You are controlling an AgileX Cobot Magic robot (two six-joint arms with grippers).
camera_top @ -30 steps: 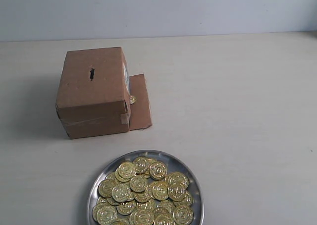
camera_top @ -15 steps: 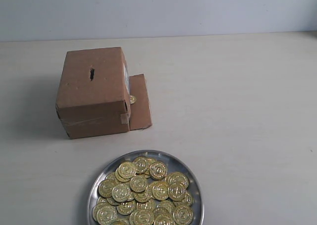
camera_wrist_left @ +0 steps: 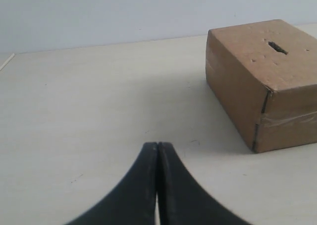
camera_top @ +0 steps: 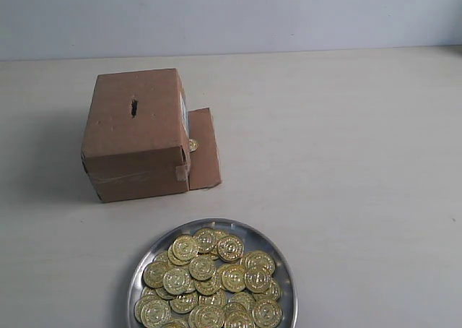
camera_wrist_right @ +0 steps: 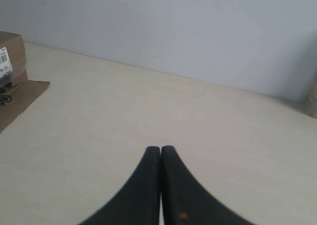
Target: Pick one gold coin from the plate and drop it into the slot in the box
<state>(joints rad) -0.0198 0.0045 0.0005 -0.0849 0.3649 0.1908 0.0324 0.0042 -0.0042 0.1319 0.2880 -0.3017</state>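
A round silver plate (camera_top: 283, 263) at the near edge of the exterior view holds a heap of gold coins (camera_top: 209, 277). Behind it to the left stands the brown cardboard box (camera_top: 133, 154) with the dark box slot (camera_top: 134, 108) in its top. The left wrist view shows the box (camera_wrist_left: 237, 96) and its slot (camera_wrist_left: 278, 47) from the side, well ahead of my left gripper (camera_wrist_left: 157, 144), which is shut on nothing. My right gripper (camera_wrist_right: 161, 148) is also shut and empty, over bare table. Neither gripper appears in the exterior view.
A loose cardboard flap (camera_top: 204, 154) lies flat on the table beside the box, with one stray coin (camera_top: 193, 145) on it. The right wrist view shows the flap (camera_wrist_right: 20, 98) and the box's white label (camera_wrist_right: 4, 60). A pale wall stands behind the table.
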